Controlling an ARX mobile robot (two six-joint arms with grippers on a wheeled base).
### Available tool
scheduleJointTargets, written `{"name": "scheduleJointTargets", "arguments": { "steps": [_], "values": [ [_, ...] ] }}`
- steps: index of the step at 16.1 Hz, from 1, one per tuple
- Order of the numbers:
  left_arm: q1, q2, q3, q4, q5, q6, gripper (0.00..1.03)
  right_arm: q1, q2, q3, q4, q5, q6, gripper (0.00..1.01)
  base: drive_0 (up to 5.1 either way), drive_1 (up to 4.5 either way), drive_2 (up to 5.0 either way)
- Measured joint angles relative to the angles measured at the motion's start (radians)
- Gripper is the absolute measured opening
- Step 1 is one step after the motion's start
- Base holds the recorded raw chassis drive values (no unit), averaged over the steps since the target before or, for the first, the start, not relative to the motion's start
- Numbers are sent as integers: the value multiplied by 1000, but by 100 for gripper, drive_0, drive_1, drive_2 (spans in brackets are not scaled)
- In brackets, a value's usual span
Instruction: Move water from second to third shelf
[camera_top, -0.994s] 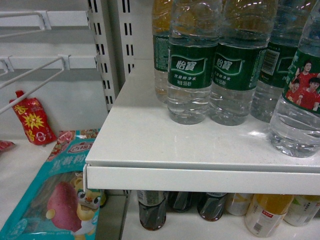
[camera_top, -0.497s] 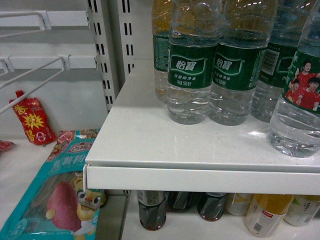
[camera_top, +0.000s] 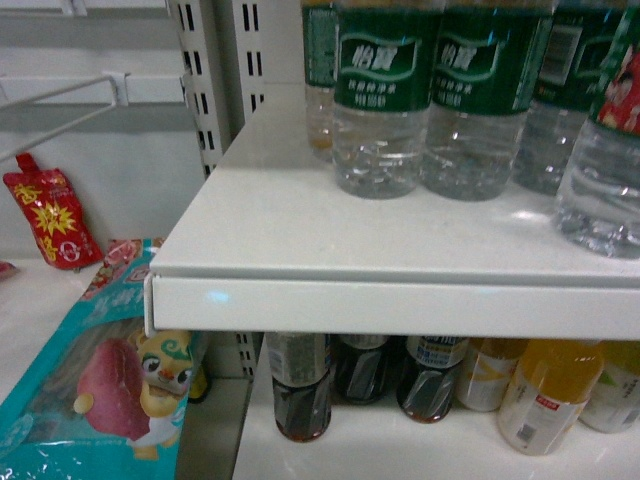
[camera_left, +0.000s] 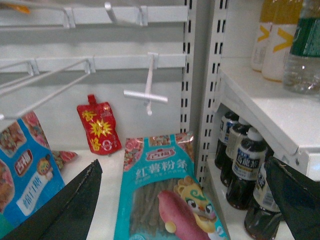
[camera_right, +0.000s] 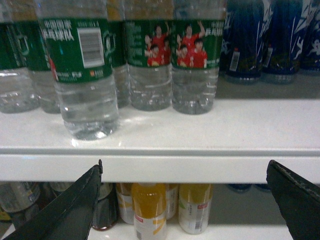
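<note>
Several water bottles with green labels stand on the white shelf (camera_top: 300, 240). The one furthest right in the head view (camera_top: 605, 170) shows red-shirted athletes. In the right wrist view one water bottle (camera_right: 85, 85) stands near the shelf's front edge with its barcode facing me. Two more (camera_right: 195, 65) stand behind it, athletes facing out. My right gripper (camera_right: 182, 200) is open and empty, in front of the shelf's lip and below the bottles. My left gripper (camera_left: 182, 200) is open and empty too, further left over a teal packet. Neither gripper shows in the head view.
The shelf below holds dark bottles (camera_top: 302, 395) and yellow drink bottles (camera_top: 545, 395). Blue bottles (camera_right: 265, 40) stand right of the water. The left bay has a teal noodle packet (camera_left: 165, 200), a red pouch (camera_left: 98, 128), a blue packet (camera_left: 22, 170) and white wire hooks (camera_left: 147, 95).
The head view has dropped: the shelf and bottles sit higher in the frame, and more of the lower shelf shows. No bottle has moved.
</note>
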Motion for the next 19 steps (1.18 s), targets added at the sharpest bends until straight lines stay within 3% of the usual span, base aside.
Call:
{"name": "scheduleJointTargets", "arguments": {
  "steps": [19],
  "values": [
    [0,0,0,-4,0,0,98,0,0,0,-2,0,-1,98,0,0,0]
  ]
}}
